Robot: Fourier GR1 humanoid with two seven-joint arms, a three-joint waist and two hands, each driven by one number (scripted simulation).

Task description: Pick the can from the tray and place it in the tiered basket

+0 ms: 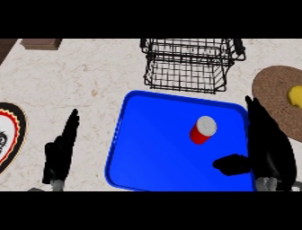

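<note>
A red can [202,130] with a silver top stands upright on the blue tray [155,148], right of the tray's middle. The black wire tiered basket [188,65] sits just behind the tray at the counter's back. My right hand [268,141] is open over the tray's right edge, fingers straight and pointing away, thumb [232,164] sticking out to the left below the can. It does not touch the can. Left of the tray, my left hand [62,150] rests open with its fingers up.
A round cork mat [281,96] at the right carries a yellow lemon [299,95]. A patterned plate [0,139] lies at the left edge. A brown block [41,43] sits at the back left. Bare marble counter [81,81] lies between.
</note>
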